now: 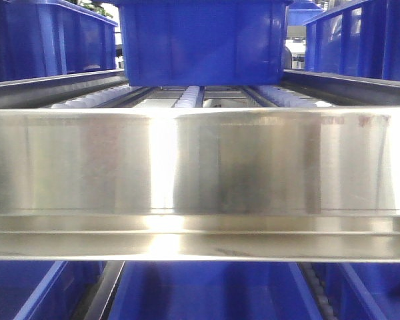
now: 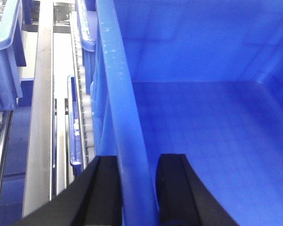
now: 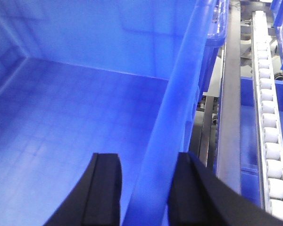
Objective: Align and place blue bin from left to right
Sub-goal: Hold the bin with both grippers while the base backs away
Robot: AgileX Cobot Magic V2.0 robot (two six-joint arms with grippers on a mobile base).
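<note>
Steel rack beam [image 1: 200, 167] (bright glare), white roller tracks [image 1: 187, 99], neighbouring crates [image 1: 360, 40]

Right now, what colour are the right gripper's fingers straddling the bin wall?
Black, best seen in the right wrist view, fingers against the blue bin.

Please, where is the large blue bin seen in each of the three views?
Front view: blue bin at top centre, above the white rollers.
Left wrist: it fills the right side; its rim sits inside the left claw.
Right wrist: it fills the left side; its rim sits inside the right claw.
Shared landmark: the white rollers.
</note>
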